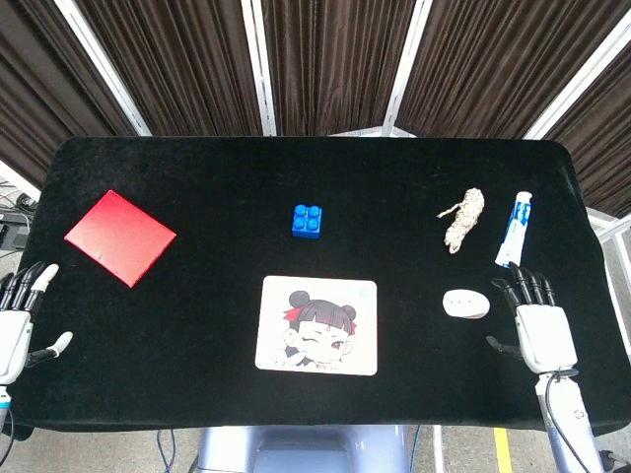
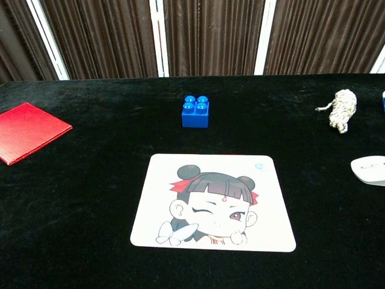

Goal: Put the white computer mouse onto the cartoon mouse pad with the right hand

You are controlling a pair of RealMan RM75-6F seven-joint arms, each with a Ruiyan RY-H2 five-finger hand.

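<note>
The white computer mouse [image 1: 464, 303] lies on the black table right of the cartoon mouse pad [image 1: 317, 325]; the chest view shows the mouse [image 2: 370, 170] cut off at its right edge and the pad [image 2: 213, 203] in the middle. My right hand [image 1: 537, 324] hovers just right of the mouse, fingers spread, holding nothing and not touching it. My left hand [image 1: 20, 323] hovers open at the table's front left corner. Neither hand appears in the chest view.
A blue toy brick [image 1: 308, 220] stands behind the pad. A red square pad [image 1: 120, 236] lies at the left. A bundle of string [image 1: 462, 219] and a blue-white tube [image 1: 515, 229] lie behind the mouse and right hand.
</note>
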